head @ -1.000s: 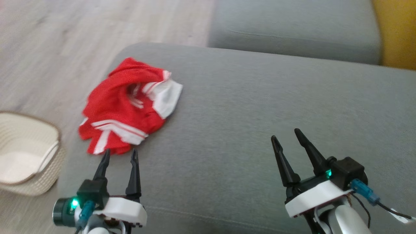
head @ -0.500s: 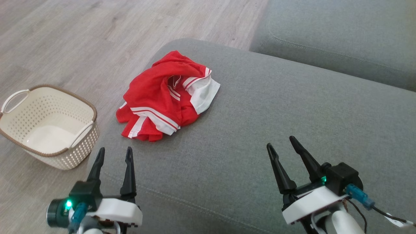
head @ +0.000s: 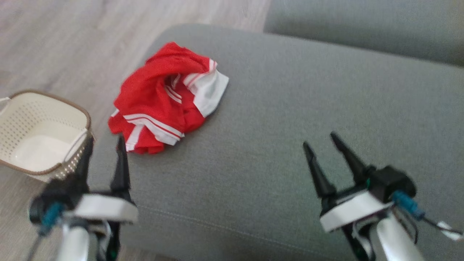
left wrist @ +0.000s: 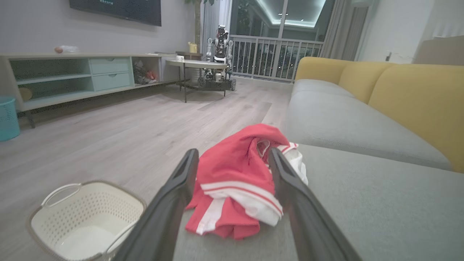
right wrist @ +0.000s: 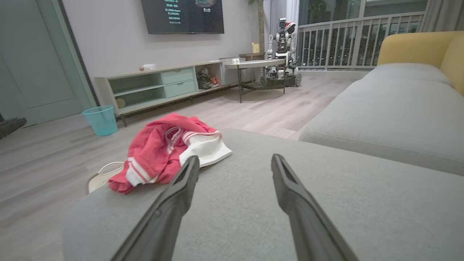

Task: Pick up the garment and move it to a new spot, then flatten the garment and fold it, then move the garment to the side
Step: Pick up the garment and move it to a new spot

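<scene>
The left end effector (head: 105, 139) has crept up beside the red garment (head: 156, 98), bunched near the left end of the sofa (head: 290, 108), and it and the right end effector (head: 319, 139) are both spread wide and empty, so picking up looks next.

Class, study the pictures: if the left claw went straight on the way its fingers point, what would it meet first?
Most likely the crumpled red and white garment on the grey sofa cushion. It lies just ahead of the left claw, framed between its open fingers. How near is hard to judge.
</scene>
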`<state>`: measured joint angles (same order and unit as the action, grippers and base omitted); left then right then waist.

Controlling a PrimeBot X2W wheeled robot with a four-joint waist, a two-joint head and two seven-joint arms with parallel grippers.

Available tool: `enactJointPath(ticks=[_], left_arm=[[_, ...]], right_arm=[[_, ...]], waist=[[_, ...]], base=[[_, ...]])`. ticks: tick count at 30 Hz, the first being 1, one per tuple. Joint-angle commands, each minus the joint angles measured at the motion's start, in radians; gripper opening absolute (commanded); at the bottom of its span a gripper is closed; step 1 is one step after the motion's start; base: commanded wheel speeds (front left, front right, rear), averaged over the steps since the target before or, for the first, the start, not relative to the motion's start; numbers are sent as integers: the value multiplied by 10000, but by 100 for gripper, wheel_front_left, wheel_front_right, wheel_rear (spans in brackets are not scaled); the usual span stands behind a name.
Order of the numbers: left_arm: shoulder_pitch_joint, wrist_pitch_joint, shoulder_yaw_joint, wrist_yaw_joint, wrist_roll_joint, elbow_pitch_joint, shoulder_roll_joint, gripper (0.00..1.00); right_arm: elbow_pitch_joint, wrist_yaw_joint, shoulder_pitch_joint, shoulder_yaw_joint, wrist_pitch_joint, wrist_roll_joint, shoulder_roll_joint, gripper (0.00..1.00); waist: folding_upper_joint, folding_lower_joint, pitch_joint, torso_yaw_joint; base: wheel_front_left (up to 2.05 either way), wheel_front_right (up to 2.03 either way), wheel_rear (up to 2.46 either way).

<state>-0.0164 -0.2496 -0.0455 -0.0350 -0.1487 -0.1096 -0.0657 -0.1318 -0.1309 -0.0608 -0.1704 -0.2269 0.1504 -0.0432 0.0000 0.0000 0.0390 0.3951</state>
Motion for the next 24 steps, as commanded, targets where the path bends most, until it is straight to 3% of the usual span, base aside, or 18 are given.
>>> enactJointPath(ticks=[1,5,10,18,24], left_arm=[[-955,-122,466,-123,-100,165,-270,100],[-2473,-29,683,-560,-635,-1056,-760,100],[-4561,994,306,-901,-1468,-2736,-1546,100],[-6896,1726,-965,-953,-2183,-4911,-2869,100],[-8108,2100,-1501,-955,-2348,-6679,-3302,100]], right_arm=[[524,2,-670,-58,79,-166,-70,100],[1165,2,-999,384,425,-650,-70,100],[1909,2,-1483,897,755,-973,-70,100],[2492,2,-1989,879,1014,-1293,-70,100],[2631,2,-2100,887,1020,-1337,-70,100]], waist=[[0,0,784,-424],[0,0,1794,-691],[0,0,2891,-1086],[0,0,4010,-1629],[0,0,4376,-1916]], base=[[0,0,0],[0,0,0],[0,0,0],[0,0,0],[0,0,0]])
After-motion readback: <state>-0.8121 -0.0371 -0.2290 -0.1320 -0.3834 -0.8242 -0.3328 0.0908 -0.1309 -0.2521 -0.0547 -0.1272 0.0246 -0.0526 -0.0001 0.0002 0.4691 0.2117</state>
